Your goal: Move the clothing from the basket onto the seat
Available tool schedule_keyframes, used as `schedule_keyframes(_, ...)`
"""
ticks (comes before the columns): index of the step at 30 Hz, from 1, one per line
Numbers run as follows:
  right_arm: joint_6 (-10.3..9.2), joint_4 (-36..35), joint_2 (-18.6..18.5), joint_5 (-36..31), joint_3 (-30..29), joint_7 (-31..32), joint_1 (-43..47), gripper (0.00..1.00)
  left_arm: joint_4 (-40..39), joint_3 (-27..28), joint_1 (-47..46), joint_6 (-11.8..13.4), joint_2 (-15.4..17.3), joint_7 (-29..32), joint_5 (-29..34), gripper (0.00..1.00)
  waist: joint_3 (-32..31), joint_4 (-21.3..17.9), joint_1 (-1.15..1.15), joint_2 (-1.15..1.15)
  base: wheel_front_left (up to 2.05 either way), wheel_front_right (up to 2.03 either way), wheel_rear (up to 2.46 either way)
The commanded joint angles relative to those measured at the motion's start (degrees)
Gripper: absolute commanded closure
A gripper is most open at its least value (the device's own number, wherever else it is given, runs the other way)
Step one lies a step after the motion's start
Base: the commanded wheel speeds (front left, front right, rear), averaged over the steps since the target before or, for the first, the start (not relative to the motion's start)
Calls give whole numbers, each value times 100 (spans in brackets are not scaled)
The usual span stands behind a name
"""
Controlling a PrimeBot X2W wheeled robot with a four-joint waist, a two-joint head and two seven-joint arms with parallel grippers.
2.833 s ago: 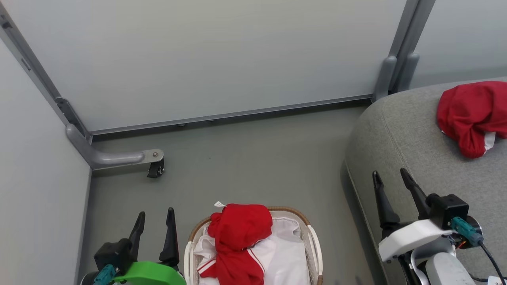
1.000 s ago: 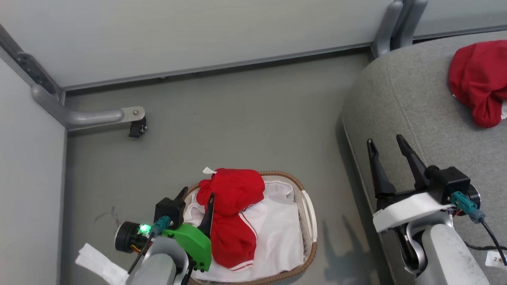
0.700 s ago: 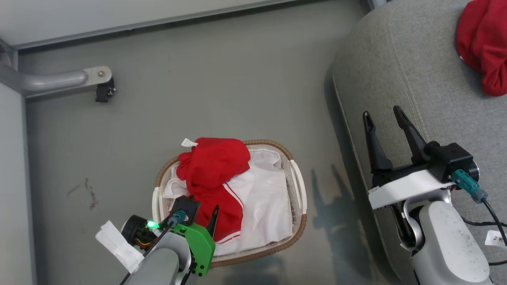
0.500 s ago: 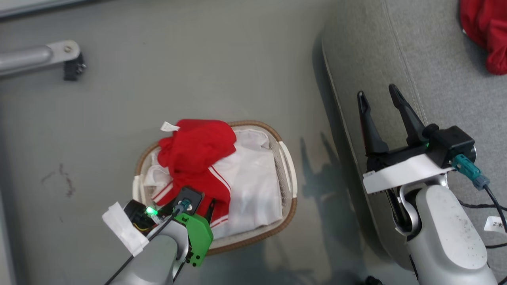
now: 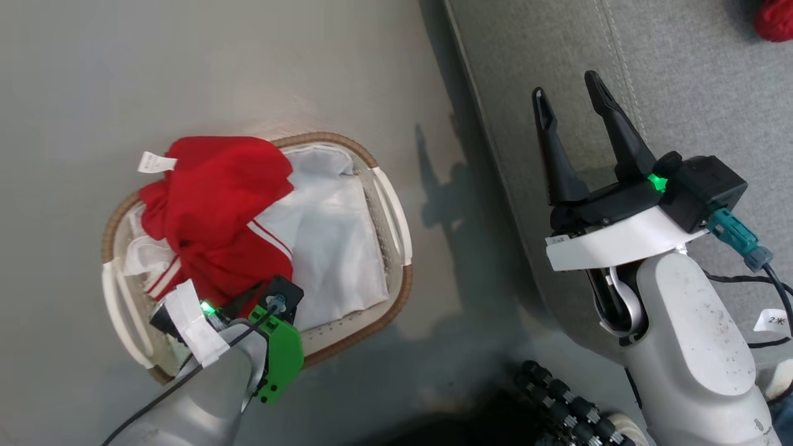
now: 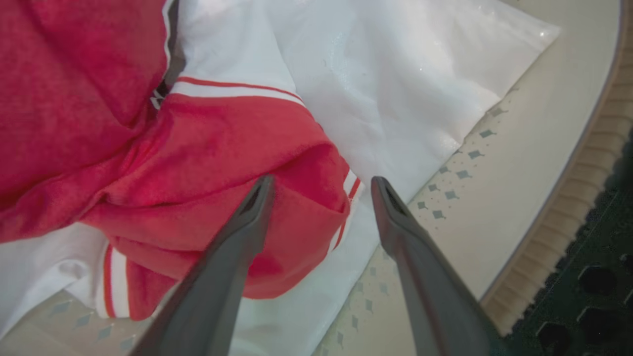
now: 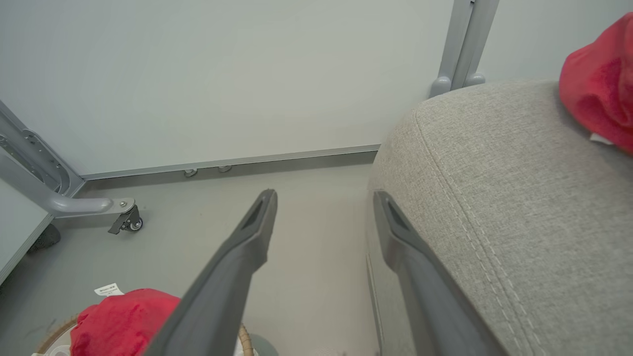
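A red garment of the clothing [image 5: 210, 198] lies bunched in the white basket [image 5: 391, 217] on the white liner [image 5: 328, 248]. My left arm's green mount [image 5: 282, 350] reaches down into the basket. In the left wrist view my left gripper [image 6: 321, 185] is open, its fingers straddling a folded red corner of the clothing [image 6: 207, 148], low over the liner [image 6: 385, 74]. My right gripper [image 5: 565, 87] is open and holds nothing, above the edge of the grey seat [image 5: 687, 80]. More red clothing [image 7: 598, 79] lies on the seat [image 7: 494, 188].
Grey floor surrounds the basket. A partition wall with a caster leg [image 7: 123, 220] stands beyond it. The robot's dark ribbed base [image 5: 557, 396] shows at the bottom. Cables [image 5: 768, 279] trail from my right wrist over the seat.
The head camera has tipped down, shifting the whole picture. My left gripper has gone down into the basket over the red garment. The right gripper stays open above the seat's edge.
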Motion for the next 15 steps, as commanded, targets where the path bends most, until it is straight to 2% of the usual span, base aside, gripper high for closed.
schedule_keyframes(1,-8,-50,-8,44,36,-1,-101,0,24,-12,-161,71,115,64,57,0,390,-367,-1,0,0,0,0)
schedule_keyframes(11,-8,-91,-9,166,193,-1,-188,0,106,-28,-361,430,439,521,21,0,595,-598,-1,0,0,0,0)
schedule_keyframes(12,-8,-90,-9,178,195,-1,-190,0,111,-22,-368,469,458,553,-4,26,601,-620,-1,0,0,0,0)
schedule_keyframes(13,-8,-90,-9,188,197,-1,-190,0,113,-19,-376,479,470,561,-19,62,605,-636,-1,0,0,0,0)
schedule_keyframes(14,-8,-89,-9,189,197,-1,-192,0,115,-14,-379,506,477,579,-33,85,608,-654,-1,0,0,0,0)
schedule_keyframes(15,-8,-85,-9,191,197,-1,-194,0,117,-16,-377,516,477,597,-40,100,608,-665,-1,0,0,0,0)
